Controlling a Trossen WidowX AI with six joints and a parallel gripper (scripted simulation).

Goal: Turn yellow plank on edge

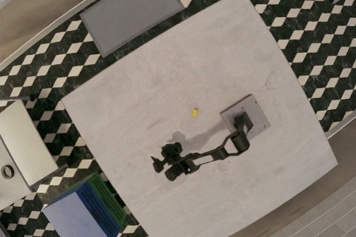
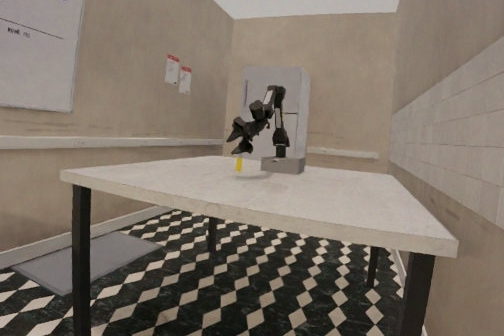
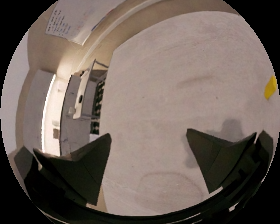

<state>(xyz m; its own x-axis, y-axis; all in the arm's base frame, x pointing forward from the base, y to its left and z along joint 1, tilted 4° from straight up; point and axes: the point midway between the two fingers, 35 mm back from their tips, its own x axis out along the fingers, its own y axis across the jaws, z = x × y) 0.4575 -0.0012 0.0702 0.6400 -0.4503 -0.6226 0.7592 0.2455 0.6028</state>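
Observation:
The yellow plank (image 1: 194, 112) is a small yellow piece on the grey table top, to the left of the arm's base plate (image 1: 246, 119). In the exterior view it stands tall and narrow on the table (image 2: 243, 164). It shows at the far right rim of the wrist view (image 3: 270, 87). My gripper (image 1: 155, 163) is open and empty, raised above the table and well apart from the plank, toward the table's front left side. It also shows in the exterior view (image 2: 241, 141) and in the wrist view (image 3: 150, 150), with bare table between the fingers.
A blue and green crate (image 1: 88, 207) stands on the floor by the table's corner near the gripper. A grey mat (image 1: 132, 10) lies on the floor beyond the far edge. A white cabinet (image 1: 21, 149) stands at the left.

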